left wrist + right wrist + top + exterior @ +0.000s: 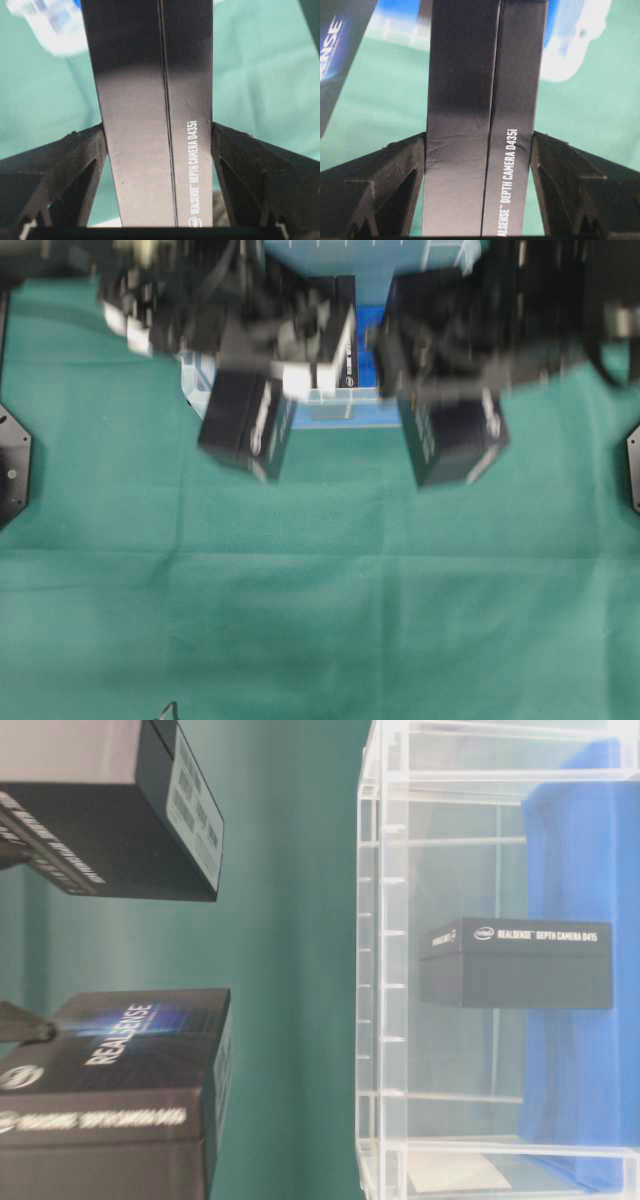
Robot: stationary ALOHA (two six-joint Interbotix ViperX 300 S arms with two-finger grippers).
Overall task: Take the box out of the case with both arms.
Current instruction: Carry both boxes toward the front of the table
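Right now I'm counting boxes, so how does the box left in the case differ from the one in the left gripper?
The box in the case sits inside the clear case, ungripped; the box in the left gripper is outside it, over the green cloth.
The left gripper clamps its box on both sides; nothing touches the cased one.
The cased one reads D415, the held one D435i.
Both are black RealSense camera boxes.
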